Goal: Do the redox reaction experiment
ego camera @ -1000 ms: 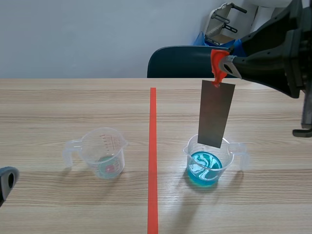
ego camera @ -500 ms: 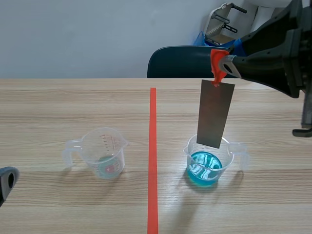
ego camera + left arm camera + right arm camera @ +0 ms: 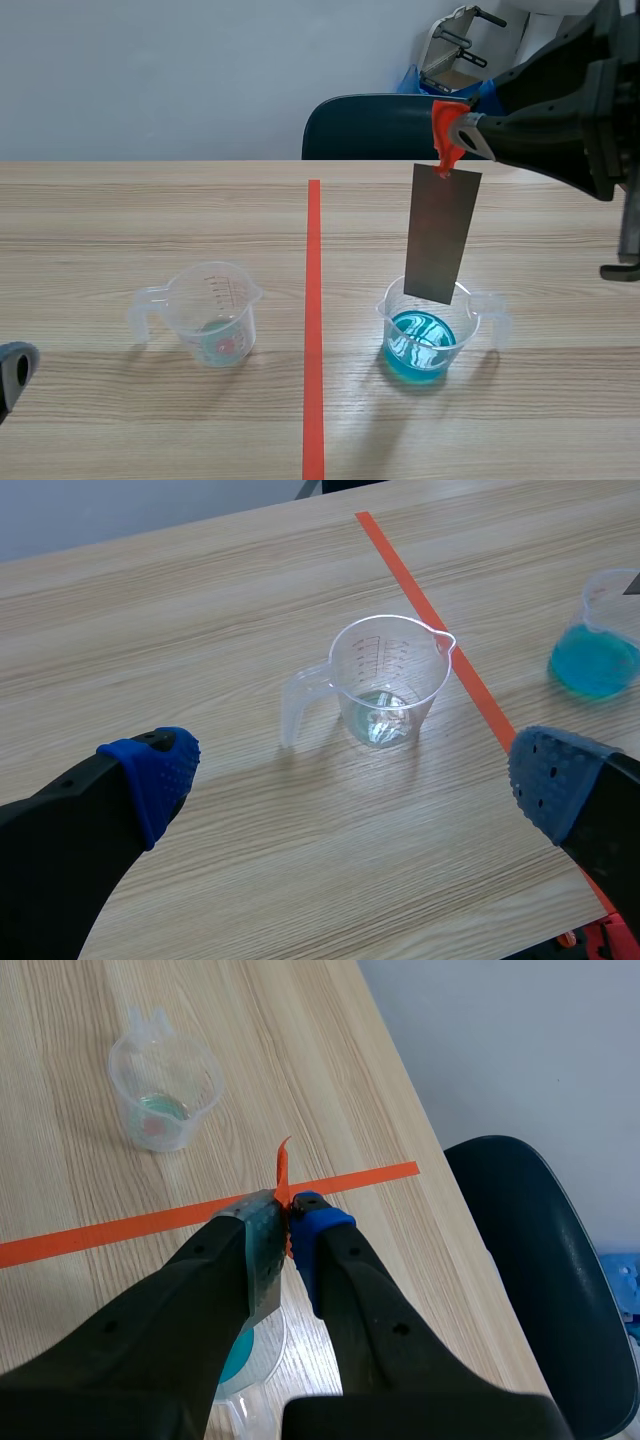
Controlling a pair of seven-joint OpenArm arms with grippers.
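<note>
**Grip state.** We find the right gripper (image 3: 455, 132) clamped on the orange-red tab (image 3: 446, 140) at the upper end of the thin grey rectangular metal strip (image 3: 441, 235). In the right wrist view the two pads press the tab (image 3: 283, 1172) between them. The left gripper (image 3: 355, 778) stands spread wide with nothing in it, low over the wooden table (image 3: 120, 220) and near the clear plastic measuring cup with a little pale liquid (image 3: 388, 670).

**Position of the strip.** The strip hangs nearly upright below the tab, over the clear plastic measuring cup of blue liquid (image 3: 476, 312). Its lower edge lies at the cup's mouth and is clear of the liquid surface. We cannot tell whether it has passed below the rim.

**Handling.**
- We judge the strip to be light, stiff and smooth-faced. Its bare faces would slide between the pads, so the tab is the proper hold.
- Held from one end, the strip may swing, so we advise lowering it slowly.
- The cup looks light and thin-walled. A knock on its rim could tip it and spill the blue liquid.
</note>
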